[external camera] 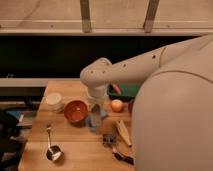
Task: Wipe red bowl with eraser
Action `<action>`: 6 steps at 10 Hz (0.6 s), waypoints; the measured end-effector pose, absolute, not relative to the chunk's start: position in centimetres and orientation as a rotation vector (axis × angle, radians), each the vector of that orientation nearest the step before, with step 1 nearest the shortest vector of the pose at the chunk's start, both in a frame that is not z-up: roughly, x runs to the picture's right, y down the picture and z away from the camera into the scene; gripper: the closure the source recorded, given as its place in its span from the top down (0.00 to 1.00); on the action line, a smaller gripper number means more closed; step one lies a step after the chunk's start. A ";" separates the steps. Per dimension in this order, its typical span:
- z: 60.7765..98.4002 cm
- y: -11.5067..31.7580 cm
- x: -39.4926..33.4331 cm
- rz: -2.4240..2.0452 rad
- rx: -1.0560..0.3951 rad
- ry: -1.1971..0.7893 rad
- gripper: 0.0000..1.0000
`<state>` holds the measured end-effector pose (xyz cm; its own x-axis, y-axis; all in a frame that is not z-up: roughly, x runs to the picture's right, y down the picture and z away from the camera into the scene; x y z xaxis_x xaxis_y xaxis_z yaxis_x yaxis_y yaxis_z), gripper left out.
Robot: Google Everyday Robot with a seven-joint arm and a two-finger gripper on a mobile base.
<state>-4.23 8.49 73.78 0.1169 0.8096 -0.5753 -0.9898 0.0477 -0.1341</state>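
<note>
Your gripper (95, 111) hangs over the tabletop (80, 145), just right of the red bowl (76, 111). It's clamped on the eraser (94, 123), which points down w/ its low end close to the wood. Bowl sits upright, left of centre, btwn a white cup (55, 101) and an orange ball (117, 105). Spoon (51, 149) lies near-left.

White cup (54, 100), orange ball (117, 105), metal ladle (51, 151)
</note>
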 end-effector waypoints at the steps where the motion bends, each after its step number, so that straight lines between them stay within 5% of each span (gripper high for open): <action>1: 74.7 7.6 -5.6 1.397 -0.584 0.376 0.00; 6: 77.6 4.4 -11.6 1.249 -0.715 0.201 0.00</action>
